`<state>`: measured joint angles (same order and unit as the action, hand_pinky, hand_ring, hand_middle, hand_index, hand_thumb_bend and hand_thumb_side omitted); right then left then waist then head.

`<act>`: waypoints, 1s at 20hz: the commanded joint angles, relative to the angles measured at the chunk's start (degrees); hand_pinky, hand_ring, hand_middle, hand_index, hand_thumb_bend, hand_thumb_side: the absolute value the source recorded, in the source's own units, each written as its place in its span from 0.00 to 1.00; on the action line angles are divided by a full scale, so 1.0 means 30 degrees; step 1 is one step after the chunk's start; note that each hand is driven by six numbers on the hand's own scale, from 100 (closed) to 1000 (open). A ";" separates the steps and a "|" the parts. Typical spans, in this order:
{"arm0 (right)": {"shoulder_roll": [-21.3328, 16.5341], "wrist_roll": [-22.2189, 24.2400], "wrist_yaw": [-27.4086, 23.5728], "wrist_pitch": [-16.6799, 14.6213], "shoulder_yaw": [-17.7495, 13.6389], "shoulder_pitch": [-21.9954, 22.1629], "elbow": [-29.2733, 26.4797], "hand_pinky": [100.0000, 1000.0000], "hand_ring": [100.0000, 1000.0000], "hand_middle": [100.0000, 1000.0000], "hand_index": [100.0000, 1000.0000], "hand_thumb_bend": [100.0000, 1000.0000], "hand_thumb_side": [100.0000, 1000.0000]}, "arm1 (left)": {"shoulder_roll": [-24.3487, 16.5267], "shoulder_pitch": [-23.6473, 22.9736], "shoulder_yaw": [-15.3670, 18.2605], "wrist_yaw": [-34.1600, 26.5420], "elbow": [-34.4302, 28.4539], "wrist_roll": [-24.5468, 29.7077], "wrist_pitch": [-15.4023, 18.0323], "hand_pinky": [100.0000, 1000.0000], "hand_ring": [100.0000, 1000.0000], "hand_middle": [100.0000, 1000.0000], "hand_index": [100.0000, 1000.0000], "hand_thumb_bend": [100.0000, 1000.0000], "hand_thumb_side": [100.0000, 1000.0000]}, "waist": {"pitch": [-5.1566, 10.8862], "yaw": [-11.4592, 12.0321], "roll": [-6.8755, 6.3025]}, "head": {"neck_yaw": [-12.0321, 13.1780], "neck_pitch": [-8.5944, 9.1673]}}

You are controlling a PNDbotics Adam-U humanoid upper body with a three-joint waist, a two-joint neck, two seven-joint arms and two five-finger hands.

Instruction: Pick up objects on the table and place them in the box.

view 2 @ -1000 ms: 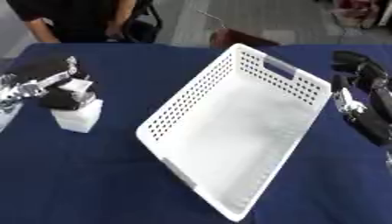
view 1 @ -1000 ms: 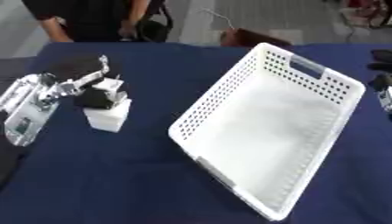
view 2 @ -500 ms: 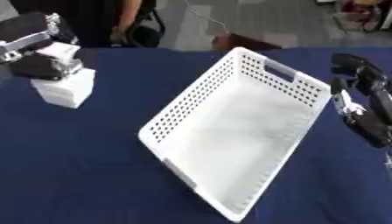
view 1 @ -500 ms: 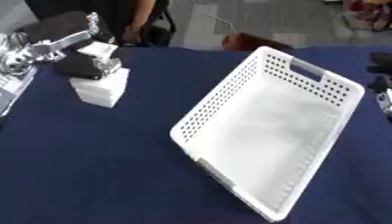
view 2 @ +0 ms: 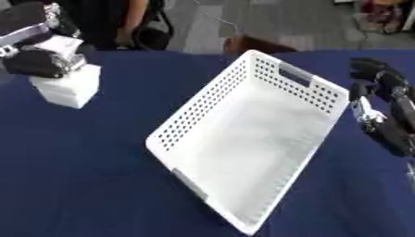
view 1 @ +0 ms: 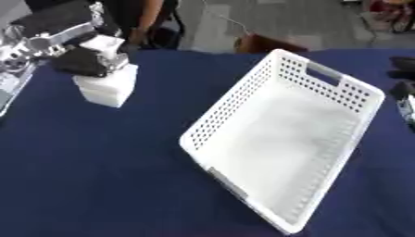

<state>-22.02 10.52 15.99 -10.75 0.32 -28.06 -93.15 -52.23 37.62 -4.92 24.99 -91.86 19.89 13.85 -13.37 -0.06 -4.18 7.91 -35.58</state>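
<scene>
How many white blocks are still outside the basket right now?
1. The white block is at the far left, held in the left hand, clear of the empty basket. Nothing else shows on the table.

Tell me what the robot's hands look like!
The left hand has chunky black fingers, and its arm is shiny silver metal with black parts. The right hand is mostly black, with long jointed fingers and a small white and silver bit in the middle.

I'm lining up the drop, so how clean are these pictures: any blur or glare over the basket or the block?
Left eye view: white block and left robot hand smeared, edges soft; white basket holes readable on the far and left walls. Right eye view: basket floor washes out pale, no hard glare; right robot hand slightly soft at the edge.
</scene>
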 commanded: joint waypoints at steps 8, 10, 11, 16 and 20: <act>-0.0103 0.0344 -0.0086 -0.0119 0.0260 -0.0436 -0.0048 0.67 0.82 0.88 0.88 0.00 0.66 | 0.3454 0.4023 -0.1520 0.0571 -0.0165 0.1252 0.0667 0.00 0.00 0.03 0.18 0.00 0.66 | 0.0484 -0.0339 0.0307 | 0.0564 0.0337; -0.0033 0.0410 -0.0113 -0.0144 0.0321 -0.0519 -0.0020 0.67 0.82 0.88 0.88 0.00 0.66 | 0.4363 0.4674 -0.1902 0.0988 0.0160 0.1527 0.0894 0.00 0.00 0.03 0.18 0.00 0.65 | 0.0423 -0.0490 0.0366 | 0.0735 0.0445; -0.0005 0.0435 -0.0124 -0.0156 0.0346 -0.0555 -0.0009 0.67 0.82 0.88 0.88 0.00 0.66 | 0.4802 0.4933 -0.2041 0.1190 0.0339 0.1626 0.0991 0.00 0.00 0.03 0.18 0.00 0.65 | 0.0398 -0.0563 0.0399 | 0.0818 0.0496; 0.0089 0.0529 -0.0216 -0.0205 0.0430 -0.0664 0.0019 0.67 0.82 0.88 0.88 0.00 0.66 | 0.6264 0.5704 -0.2270 0.2392 0.1283 0.1677 0.1325 0.00 0.00 0.03 0.18 0.00 0.65 | 0.0252 -0.0908 0.0479 | 0.1172 0.0914; 0.0162 0.0604 -0.0265 -0.0231 0.0481 -0.0724 0.0020 0.67 0.82 0.88 0.88 0.00 0.66 | 0.6931 0.6010 -0.2293 0.3198 0.2083 0.1421 0.1547 0.00 0.00 0.03 0.18 0.00 0.65 | 0.0134 -0.1122 0.0507 | 0.1394 0.1295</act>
<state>-21.12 12.13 15.56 -11.35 1.78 -29.10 -92.46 -31.18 54.28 -12.05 33.76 -85.70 24.43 18.19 -13.86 -3.46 -2.90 11.30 -32.65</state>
